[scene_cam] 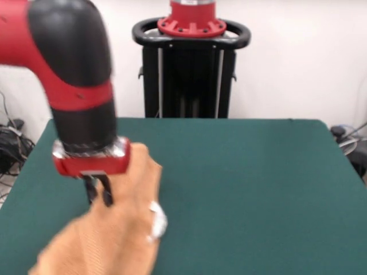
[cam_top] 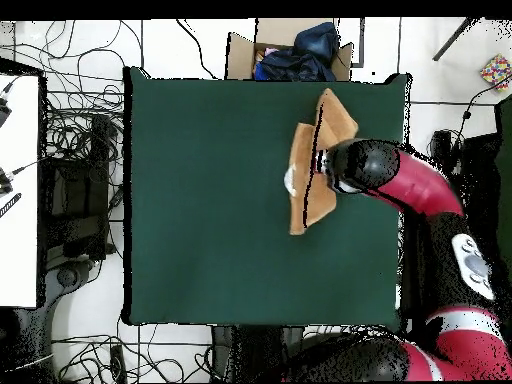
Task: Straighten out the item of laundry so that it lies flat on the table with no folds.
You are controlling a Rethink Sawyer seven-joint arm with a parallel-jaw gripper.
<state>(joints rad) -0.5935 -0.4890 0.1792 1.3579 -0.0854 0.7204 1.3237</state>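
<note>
Green table [scene_cam: 258, 183] bears towel [scene_cam: 114, 235] pinched by tool [scene_cam: 98, 195]; overhead hides grip.

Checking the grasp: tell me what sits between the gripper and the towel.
Nothing does. In the front view the gripper hangs against the raised towel with no gap; it grips the cloth.

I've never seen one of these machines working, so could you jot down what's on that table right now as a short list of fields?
table: large, covered in dark green cloth
laundry item: light-orange towel, bunched and lifted, not flat
tag: small white tag on the towel's edge
arm: red and black, reaching over the towel
hand: dark fingers of the hand pointing down at the towel's raised part; gripping the cloth
towel position: toward one side of the table in the overhead view
</note>
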